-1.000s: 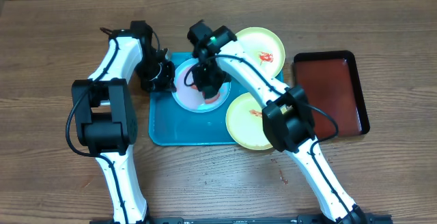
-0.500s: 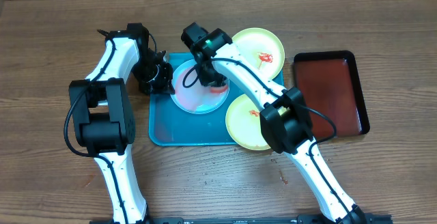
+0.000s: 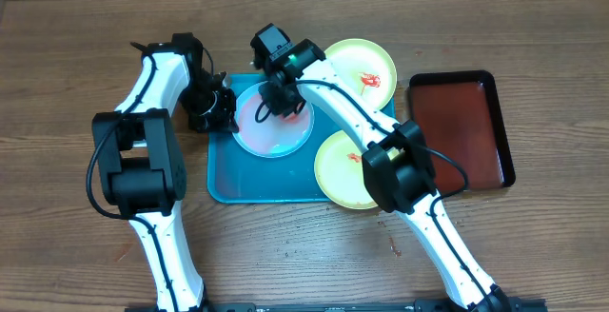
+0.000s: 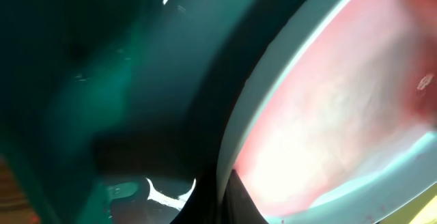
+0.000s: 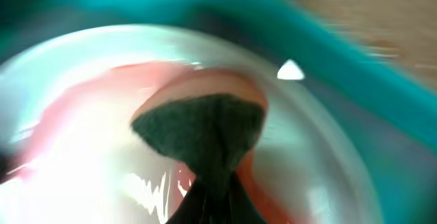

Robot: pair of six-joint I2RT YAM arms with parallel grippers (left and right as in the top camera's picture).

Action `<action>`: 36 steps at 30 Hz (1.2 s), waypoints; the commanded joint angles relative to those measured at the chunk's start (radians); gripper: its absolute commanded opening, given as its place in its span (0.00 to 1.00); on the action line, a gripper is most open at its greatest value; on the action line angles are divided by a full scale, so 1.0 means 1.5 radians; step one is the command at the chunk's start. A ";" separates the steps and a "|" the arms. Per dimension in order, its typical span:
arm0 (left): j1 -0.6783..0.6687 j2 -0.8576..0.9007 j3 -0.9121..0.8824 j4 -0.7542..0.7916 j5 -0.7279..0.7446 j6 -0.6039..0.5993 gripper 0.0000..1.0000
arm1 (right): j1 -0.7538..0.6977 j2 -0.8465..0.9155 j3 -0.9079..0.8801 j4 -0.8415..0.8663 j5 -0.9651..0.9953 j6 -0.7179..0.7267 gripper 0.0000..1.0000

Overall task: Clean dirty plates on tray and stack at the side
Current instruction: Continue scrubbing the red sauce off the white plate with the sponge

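Note:
A pale light-blue plate (image 3: 276,133), smeared pink, lies on the turquoise tray (image 3: 249,186). My left gripper (image 3: 225,112) is shut on this plate's left rim (image 4: 254,94), the dark jaws pinching the edge at the bottom of the left wrist view, where the left gripper (image 4: 220,198) shows. My right gripper (image 3: 280,103) is shut on a dark green scrub pad (image 5: 201,132) and presses it on the plate's far part, over a red smear (image 5: 256,176). Two yellow-green plates with red sauce sit to the right, one far (image 3: 366,65) and one near (image 3: 341,171), the latter overlapping the tray's right edge.
A dark red-brown tray (image 3: 461,126) with a black rim sits at the right on the wooden table (image 3: 76,84). Both arms crowd the tray's far half. A few small red specks (image 3: 392,247) lie on the wood in front of the near yellow-green plate.
My right gripper has dragged the scrub pad from the plate's middle toward its far edge. The plate and my left gripper have shifted slightly left.

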 commanded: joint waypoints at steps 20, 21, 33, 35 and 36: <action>0.007 -0.001 -0.007 0.000 -0.037 0.012 0.04 | 0.000 0.020 -0.003 -0.222 -0.029 0.078 0.04; 0.006 -0.001 -0.007 0.000 -0.037 0.012 0.04 | -0.006 0.020 -0.003 -0.224 0.016 0.107 0.04; 0.006 -0.001 -0.007 0.021 -0.049 0.013 0.04 | -0.052 0.020 -0.003 -0.089 0.102 0.144 0.04; 0.006 -0.001 -0.007 0.021 -0.073 0.013 0.04 | -0.050 0.020 -0.003 -0.055 0.044 0.110 0.04; 0.006 -0.001 -0.007 0.021 -0.080 0.013 0.04 | -0.048 0.020 -0.003 -0.043 0.025 0.100 0.04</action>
